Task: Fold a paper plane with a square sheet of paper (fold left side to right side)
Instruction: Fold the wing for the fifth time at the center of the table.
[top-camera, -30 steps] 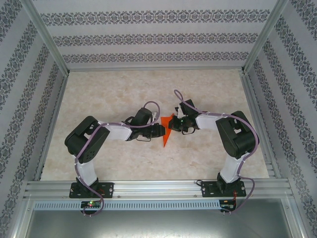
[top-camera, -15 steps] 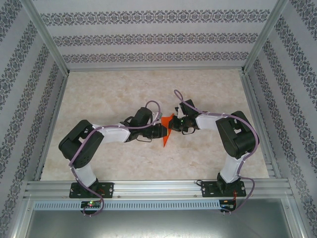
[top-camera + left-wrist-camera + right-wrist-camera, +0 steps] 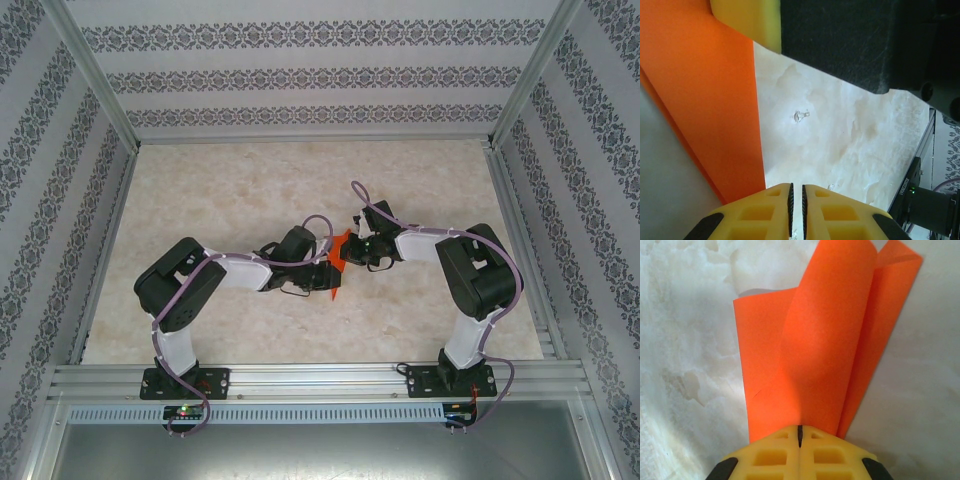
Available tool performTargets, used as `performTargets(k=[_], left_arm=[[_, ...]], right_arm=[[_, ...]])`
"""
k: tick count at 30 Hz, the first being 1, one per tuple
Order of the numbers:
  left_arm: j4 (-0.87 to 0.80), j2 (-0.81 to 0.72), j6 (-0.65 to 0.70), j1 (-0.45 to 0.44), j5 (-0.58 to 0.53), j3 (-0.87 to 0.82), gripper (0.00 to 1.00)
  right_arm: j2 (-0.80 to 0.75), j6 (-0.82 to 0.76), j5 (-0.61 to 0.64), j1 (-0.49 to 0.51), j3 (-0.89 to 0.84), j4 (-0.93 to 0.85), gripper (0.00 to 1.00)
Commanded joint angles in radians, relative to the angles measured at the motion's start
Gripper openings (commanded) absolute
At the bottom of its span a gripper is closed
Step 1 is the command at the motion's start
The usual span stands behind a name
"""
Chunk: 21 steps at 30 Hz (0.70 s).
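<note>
Tabletop shows less orange paper; left arm now covers more.

Robot lab test cell. Silver aluminium extrusion frame boxes a beige marble-pattern tabletop. Walls are grey floral-striped printed panels. Black-and-white left arm and right arm are bolted to a slotted aluminium front rail.

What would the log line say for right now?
left tool: nearly shut, empty | right tool: shut, at orange paper | paper: folded over, flap raised
</note>
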Motion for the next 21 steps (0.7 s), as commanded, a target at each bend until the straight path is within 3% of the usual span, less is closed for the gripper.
performTargets(k=[1,21], left_arm=[[0.009,0.016,-0.017,-0.021,-0.009,-0.009,0.16],[-0.086,0.040,0.007,-0.051,-0.015,0.030,0.17]], right_arm=[[0.035,-0.023,0.058,-0.003,-0.022,-0.119,0.00],[0.044,-0.026,0.057,-0.004,-0.004,-0.134,0.00]])
